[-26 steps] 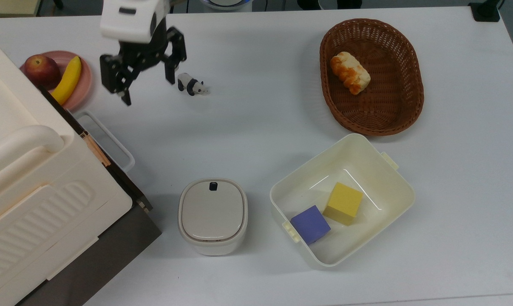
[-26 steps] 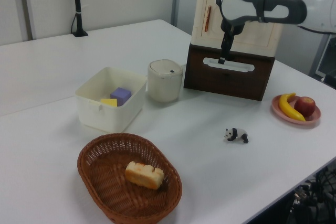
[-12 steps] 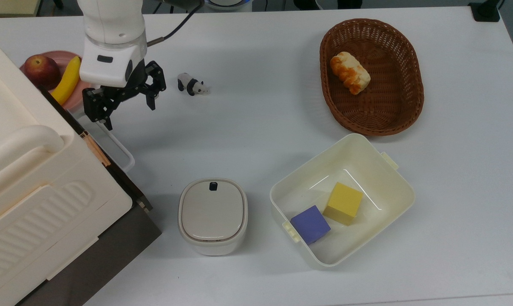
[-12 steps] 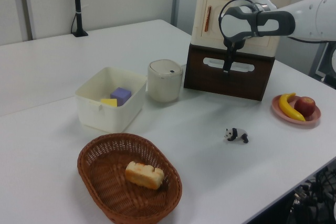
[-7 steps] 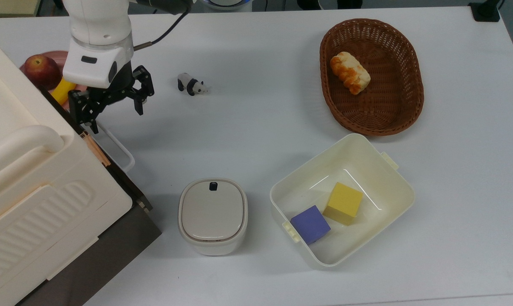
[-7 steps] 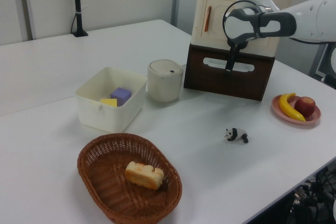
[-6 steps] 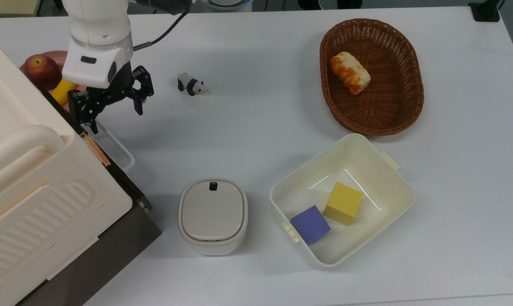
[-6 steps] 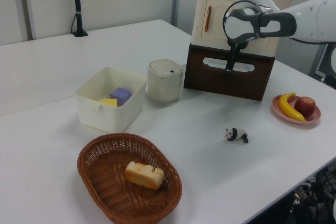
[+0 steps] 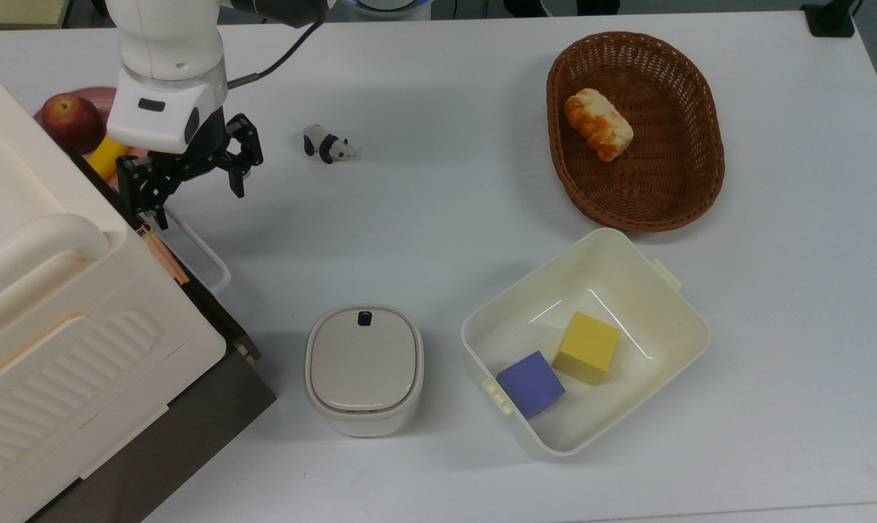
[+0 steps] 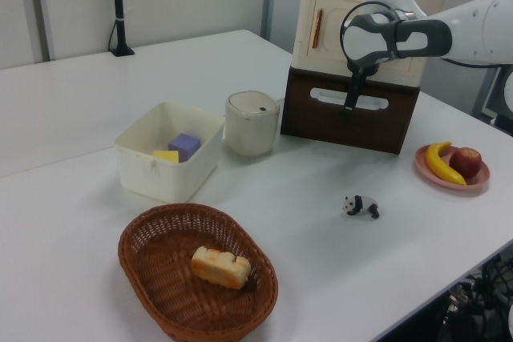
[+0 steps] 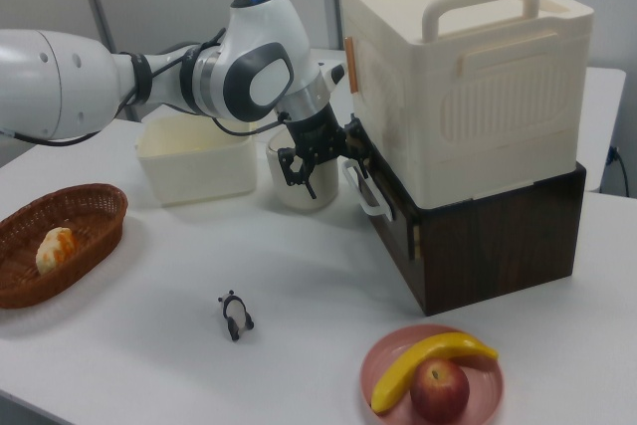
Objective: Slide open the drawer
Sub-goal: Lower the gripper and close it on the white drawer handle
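Over the last 2 seconds the gripper [image 9: 191,181] has travelled from near the panda figurine [image 9: 328,145] to the white handle [image 9: 195,247] of the dark brown drawer [image 10: 349,122], which sits closed beneath the cream cabinet [image 11: 463,87]. Its 2 fingers are spread apart, one on either side of the handle's far end, grasping nothing; in the last half second it barely moved, which suggests closing on the handle comes next. Beside the drawer stand a plate [image 11: 383,365] with 1 banana [image 11: 428,360] and 1 apple [image 11: 438,390], and a lidded container [image 9: 364,369]. Neither appears to lie in the pull path.
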